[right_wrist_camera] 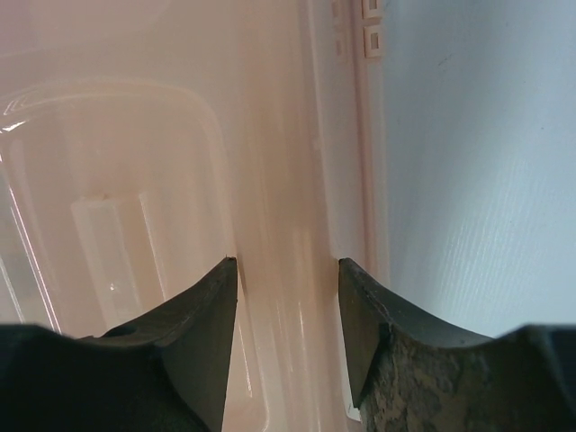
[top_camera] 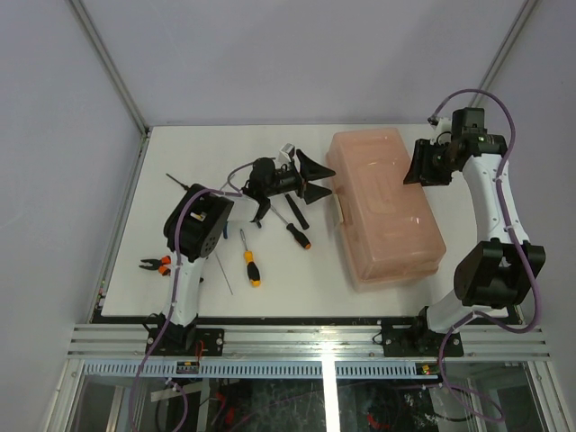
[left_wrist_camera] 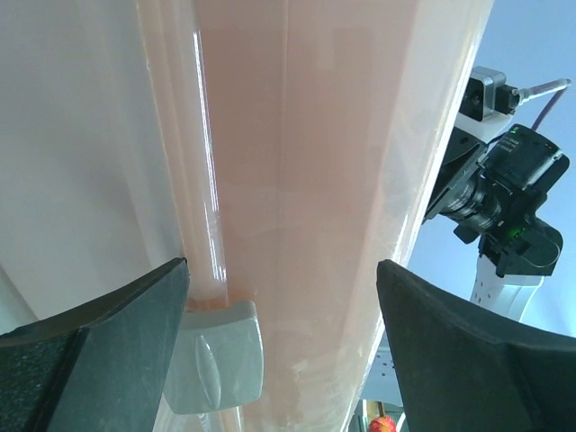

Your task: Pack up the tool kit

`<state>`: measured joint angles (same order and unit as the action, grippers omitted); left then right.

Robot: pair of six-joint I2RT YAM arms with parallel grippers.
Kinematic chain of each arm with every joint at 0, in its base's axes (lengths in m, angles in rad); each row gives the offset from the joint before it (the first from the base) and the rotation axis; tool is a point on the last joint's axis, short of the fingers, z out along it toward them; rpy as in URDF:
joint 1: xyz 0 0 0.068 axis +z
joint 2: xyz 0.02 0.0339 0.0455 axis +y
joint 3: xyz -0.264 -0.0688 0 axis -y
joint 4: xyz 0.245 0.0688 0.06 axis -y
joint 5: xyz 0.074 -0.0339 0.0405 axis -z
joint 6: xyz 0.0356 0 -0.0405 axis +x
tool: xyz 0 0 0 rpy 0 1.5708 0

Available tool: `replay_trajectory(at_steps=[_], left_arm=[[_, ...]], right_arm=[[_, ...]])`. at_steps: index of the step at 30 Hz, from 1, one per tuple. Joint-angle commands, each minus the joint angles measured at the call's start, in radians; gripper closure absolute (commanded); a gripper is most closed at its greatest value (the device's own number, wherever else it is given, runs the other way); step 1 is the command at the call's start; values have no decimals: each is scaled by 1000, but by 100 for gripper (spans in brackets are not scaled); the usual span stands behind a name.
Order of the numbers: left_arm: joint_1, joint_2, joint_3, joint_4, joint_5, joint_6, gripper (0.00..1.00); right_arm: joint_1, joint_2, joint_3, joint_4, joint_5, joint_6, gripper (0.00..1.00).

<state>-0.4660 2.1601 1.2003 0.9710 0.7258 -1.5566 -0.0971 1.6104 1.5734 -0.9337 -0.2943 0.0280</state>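
Observation:
The salmon-pink toolbox (top_camera: pixel 387 211) lies closed on the right half of the table. My left gripper (top_camera: pixel 317 177) is open at its left side. In the left wrist view the gripper (left_wrist_camera: pixel 281 270) faces the box front (left_wrist_camera: pixel 306 162), with the grey latch (left_wrist_camera: pixel 216 355) next to the left finger. My right gripper (top_camera: pixel 418 165) is closed on the box's far right edge; its fingers straddle the lid rim (right_wrist_camera: pixel 288 180). A yellow-black screwdriver (top_camera: pixel 251 264), an orange-black screwdriver (top_camera: pixel 297 231) and pliers (top_camera: pixel 155 264) lie on the table left of the box. A black handle (top_camera: pixel 296 213) lies partly under the left wrist.
A thin black rod (top_camera: pixel 173 180) lies at the far left and a thin metal pin (top_camera: pixel 223 270) lies near the left arm's base. The white table (top_camera: pixel 270 288) ends at a rail in front. Grey walls stand behind and to both sides.

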Motion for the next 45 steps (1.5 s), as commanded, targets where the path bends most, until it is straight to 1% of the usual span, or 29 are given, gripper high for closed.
replay_trajectory(at_steps=[1,14,21,25,36,40,45], left_arm=[[-31,-75,73,70,13,-25,17],[-60,-51,178,18,15,-20,17],[-70,-8,273,-20,16,-14,17],[-72,10,303,-30,14,-10,17],[-69,34,305,-13,9,-7,17],[-62,31,292,-14,6,-2,17],[-42,14,270,-18,4,18,17]], right_arm=[[-31,133,-99,-116,178,-70,48],[-77,184,-73,-112,211,-71,44],[-101,237,-50,-108,192,-72,43],[-102,281,-39,-112,175,-75,43],[-102,390,8,-116,168,-76,43],[-103,382,2,-112,157,-76,43],[-105,332,-1,-104,144,-68,43]])
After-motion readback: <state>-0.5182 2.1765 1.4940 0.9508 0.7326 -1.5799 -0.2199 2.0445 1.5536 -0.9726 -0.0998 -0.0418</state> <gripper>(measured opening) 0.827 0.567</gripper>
